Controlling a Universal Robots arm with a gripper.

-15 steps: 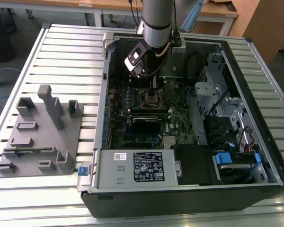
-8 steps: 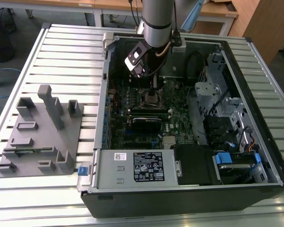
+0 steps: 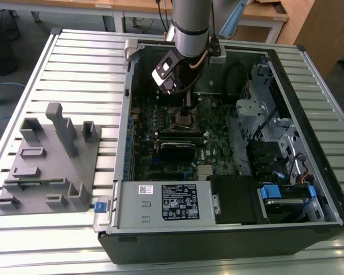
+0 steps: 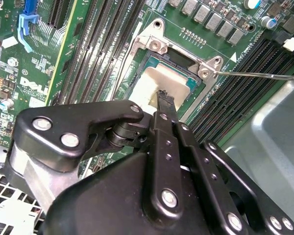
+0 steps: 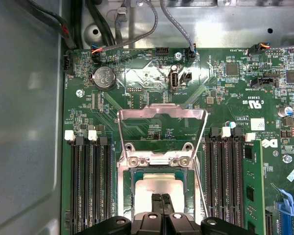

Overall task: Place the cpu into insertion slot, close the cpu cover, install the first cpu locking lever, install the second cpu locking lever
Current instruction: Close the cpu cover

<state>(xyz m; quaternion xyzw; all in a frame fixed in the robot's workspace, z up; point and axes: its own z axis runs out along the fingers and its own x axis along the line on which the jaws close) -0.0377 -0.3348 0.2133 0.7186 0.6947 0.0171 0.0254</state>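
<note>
claw (image 5: pixel 161 197) closed tight, tips at cpu (image 5: pixel 159 185).

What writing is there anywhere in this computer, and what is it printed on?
White label on the power supply box: print too small to read.
Green board: white lettering and marks, too small to quote reliably.
Coin battery: stamped marks, unreadable.

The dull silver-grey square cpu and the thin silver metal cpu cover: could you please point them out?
cpu (image 5: pixel 159 185), first wrist view, on its metal top.
cpu cover (image 5: pixel 161 109), first wrist view, on the frame's free end bar.
</note>
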